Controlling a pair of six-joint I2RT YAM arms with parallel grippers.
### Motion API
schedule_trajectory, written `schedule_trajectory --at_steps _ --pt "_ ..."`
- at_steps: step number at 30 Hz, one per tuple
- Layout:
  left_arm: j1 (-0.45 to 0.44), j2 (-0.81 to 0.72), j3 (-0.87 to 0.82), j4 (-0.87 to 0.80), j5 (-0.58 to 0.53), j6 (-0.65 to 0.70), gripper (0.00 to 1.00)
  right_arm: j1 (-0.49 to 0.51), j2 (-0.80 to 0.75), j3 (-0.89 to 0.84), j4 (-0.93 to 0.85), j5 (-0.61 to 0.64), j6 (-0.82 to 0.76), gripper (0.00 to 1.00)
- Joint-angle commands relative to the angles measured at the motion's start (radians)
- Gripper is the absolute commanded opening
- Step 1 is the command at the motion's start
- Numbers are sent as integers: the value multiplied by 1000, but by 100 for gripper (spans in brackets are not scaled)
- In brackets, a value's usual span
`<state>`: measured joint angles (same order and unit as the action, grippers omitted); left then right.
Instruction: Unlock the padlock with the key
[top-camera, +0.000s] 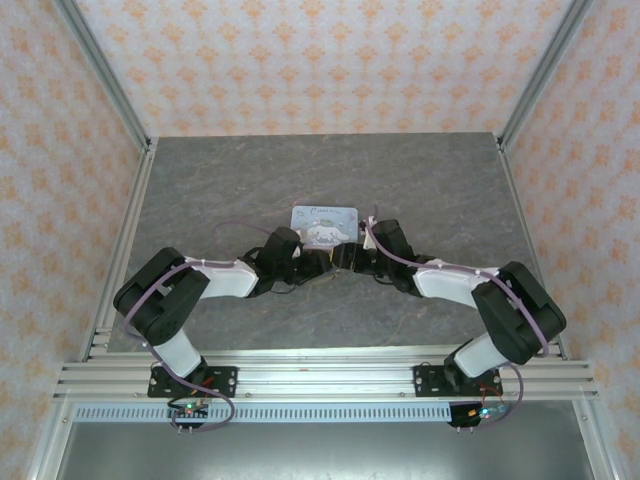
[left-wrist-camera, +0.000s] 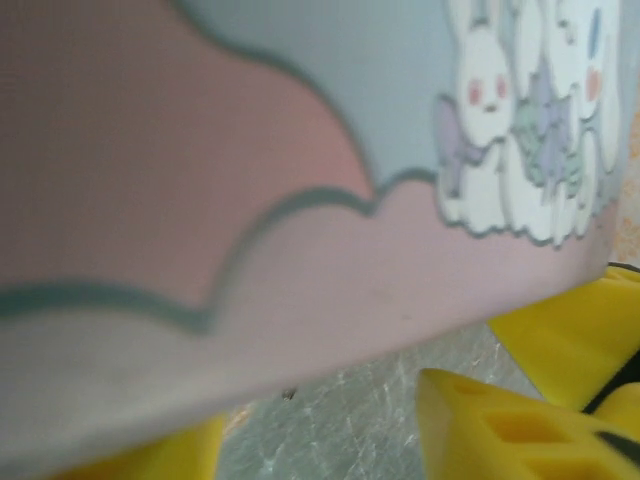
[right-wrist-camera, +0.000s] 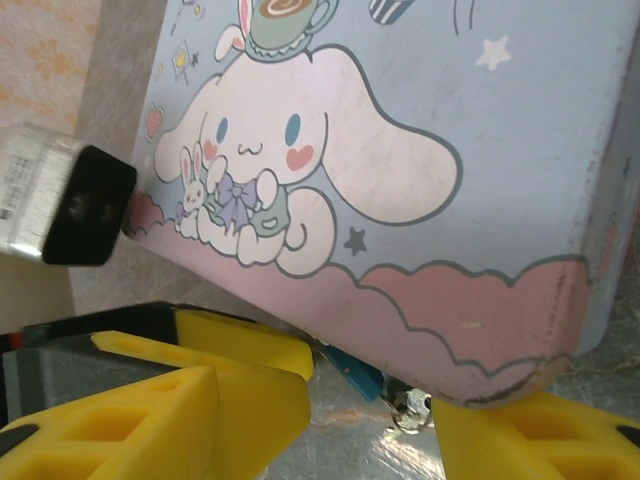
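Yellow jaws of the right gripper (right-wrist-camera: 370, 415) are seen closest in the right wrist view, standing well apart with nothing clamped between them. Beneath everything the grey bench (top-camera: 200, 180) is spread, and at its middle the pale-blue cartoon tin (top-camera: 323, 224) is set, with both arms bent inward so that their ends meet just before its near side. The left gripper (left-wrist-camera: 320, 430) is held close against the tin's pink-and-blue side; its jaws are likewise apart, bare bench being shown between them and nothing gripped. The padlock (right-wrist-camera: 352, 372), a small teal piece, is found at the foot of the tin, tucked under its lower edge between the right jaws and close to one of them; whether it is touched by that jaw cannot be told. Just beside it, toward the tin's corner, a tiny silvery piece is seen and is judged to be the key (right-wrist-camera: 408, 412); whether it is seated in the padlock cannot be made out. Since neither part is held, the step in hand is judged to be the taking hold of them. A low, narrow pinch under the tin's edge is called for next, the padlock being steadied by one gripper and the key gripped by the other.
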<state>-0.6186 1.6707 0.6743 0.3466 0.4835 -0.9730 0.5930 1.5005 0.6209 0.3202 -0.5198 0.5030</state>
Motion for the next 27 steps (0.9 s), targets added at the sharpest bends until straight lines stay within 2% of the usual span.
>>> schedule_trajectory --at_steps 1,7,15,20,27 --pt "-10 -61 11 -34 17 9 66 11 23 -13 73 12 29 59" --pt "10 -193 24 -137 -20 34 81 16 40 -11 84 10 30 59" --pt "93 -366 27 -270 -85 51 91 21 104 22 98 21 23 58" --pt "133 -393 -3 -278 -96 38 92 21 143 85 79 52 12 57" --pt "146 -329 -44 -200 -86 -3 95 19 133 96 70 69 9 57"
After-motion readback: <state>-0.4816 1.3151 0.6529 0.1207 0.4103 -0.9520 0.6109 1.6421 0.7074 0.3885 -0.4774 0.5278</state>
